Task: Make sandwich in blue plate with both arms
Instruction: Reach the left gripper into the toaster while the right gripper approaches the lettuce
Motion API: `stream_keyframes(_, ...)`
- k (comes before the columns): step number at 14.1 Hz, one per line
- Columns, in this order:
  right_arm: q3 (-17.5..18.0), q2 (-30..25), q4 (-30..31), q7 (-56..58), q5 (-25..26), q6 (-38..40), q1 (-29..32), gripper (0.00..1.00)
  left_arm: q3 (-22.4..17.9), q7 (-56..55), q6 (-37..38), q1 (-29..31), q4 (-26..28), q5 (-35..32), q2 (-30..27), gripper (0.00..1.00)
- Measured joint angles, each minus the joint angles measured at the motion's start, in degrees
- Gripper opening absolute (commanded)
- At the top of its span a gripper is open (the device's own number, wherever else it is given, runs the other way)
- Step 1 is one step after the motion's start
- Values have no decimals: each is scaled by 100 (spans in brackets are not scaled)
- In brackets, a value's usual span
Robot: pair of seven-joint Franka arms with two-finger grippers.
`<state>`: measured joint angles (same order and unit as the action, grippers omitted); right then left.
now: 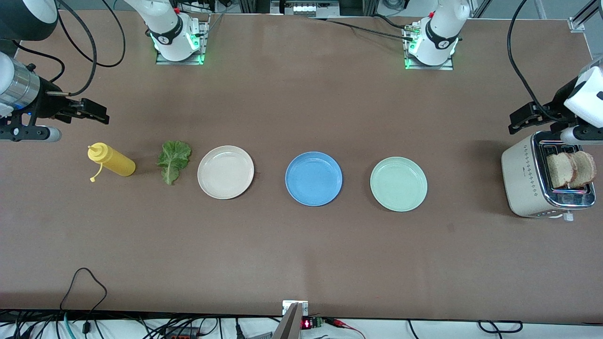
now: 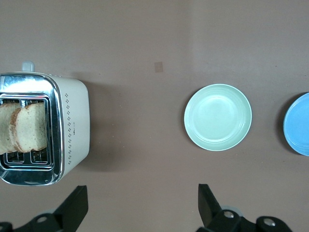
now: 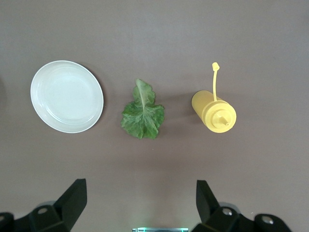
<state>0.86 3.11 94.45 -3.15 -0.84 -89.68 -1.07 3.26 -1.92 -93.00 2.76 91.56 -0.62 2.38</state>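
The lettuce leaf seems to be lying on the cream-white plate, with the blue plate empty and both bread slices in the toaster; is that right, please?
Not quite: the lettuce leaf lies on the bare table beside the cream-white plate, between it and the yellow bottle, as the front and right wrist views show. The blue plate is empty, and both bread slices stand in the toaster.

We see two white arms (image 1: 440, 33) with black joint bands, green-lit bases, trailing black cables, a silver wrist ring and black two-finger grippers (image 1: 518, 121).
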Motion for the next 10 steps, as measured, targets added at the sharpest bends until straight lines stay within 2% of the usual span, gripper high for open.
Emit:
stream_keyframes(7,10,0,0,0,-4,-7,-4,100,-35,-17,-26,25,132,0,39,100)
stream_keyframes(10,13,0,0,0,-5,-22,-6,100,-84,63,-325,298,262,-1,368,100)
